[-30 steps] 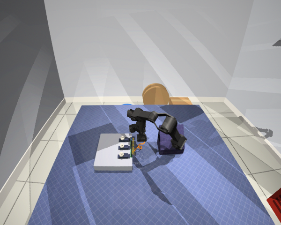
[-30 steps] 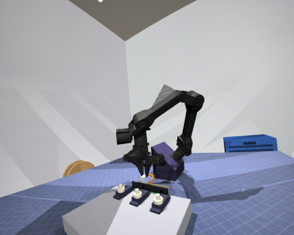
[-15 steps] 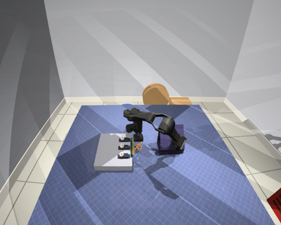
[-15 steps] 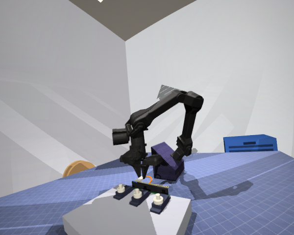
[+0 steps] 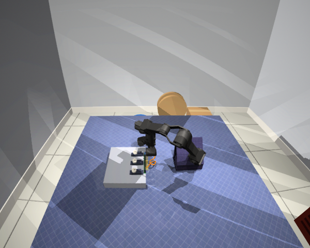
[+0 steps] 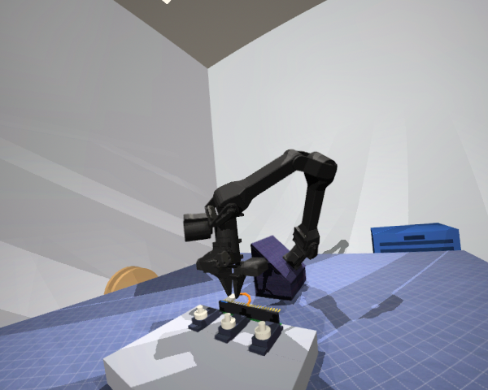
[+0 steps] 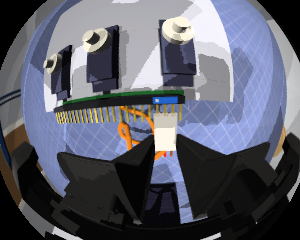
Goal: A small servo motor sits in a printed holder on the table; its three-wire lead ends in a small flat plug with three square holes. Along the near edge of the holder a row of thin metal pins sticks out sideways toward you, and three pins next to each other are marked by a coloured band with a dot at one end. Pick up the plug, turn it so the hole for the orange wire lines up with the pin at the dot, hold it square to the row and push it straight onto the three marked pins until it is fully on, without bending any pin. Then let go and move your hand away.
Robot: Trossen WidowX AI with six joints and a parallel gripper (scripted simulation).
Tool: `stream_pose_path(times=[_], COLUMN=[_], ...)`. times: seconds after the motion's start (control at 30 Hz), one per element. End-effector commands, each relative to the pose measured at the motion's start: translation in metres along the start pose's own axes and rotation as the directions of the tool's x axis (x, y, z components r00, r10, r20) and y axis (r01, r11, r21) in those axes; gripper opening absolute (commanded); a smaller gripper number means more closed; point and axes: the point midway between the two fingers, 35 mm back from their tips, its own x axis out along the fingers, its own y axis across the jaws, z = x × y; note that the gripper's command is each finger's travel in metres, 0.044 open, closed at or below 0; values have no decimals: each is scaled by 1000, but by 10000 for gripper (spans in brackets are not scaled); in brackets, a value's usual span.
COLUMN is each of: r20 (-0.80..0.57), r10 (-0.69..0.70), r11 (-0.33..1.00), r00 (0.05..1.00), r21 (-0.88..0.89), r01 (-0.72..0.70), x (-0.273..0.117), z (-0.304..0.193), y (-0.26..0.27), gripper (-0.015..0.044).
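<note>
My gripper (image 7: 165, 138) (image 6: 233, 296) is shut on the white plug (image 7: 165, 131), held upright in the wrist view with its far end at the tips of the pins. The pin row (image 7: 102, 115) (image 6: 257, 307) runs along the holder's edge. The blue band (image 7: 167, 100) with a white dot at its left end marks pins near the row's right end. The plug's far end overlaps the pins below the band; whether they enter its holes I cannot tell. The orange lead (image 7: 124, 131) (image 5: 152, 161) loops left of the plug. Red and orange wire ends show at its near end.
The pale holder block (image 5: 120, 176) (image 6: 151, 361) carries three dark servos with white horns, one of them (image 7: 177, 52) behind the band. A dark purple block (image 5: 188, 165) (image 6: 277, 281) stands near the arm's base. The table mat (image 5: 160, 218) is blue with a grid.
</note>
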Motion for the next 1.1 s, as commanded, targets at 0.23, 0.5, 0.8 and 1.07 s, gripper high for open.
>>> stream_pose_path(times=[0.23,0.5,0.8,1.07], r20=[5,6,5,5], r10=[2,2,1,0], r11=[1000,1000,1000,1000], r00=[1000,1000,1000,1000], r21=[3,3,4,4], r01=[-2,-2,-1,0], x=[-1,-1,-14,-60], z=[9,9,9,8], y=[1,0,-1,0], gripper=[0,53,289,440])
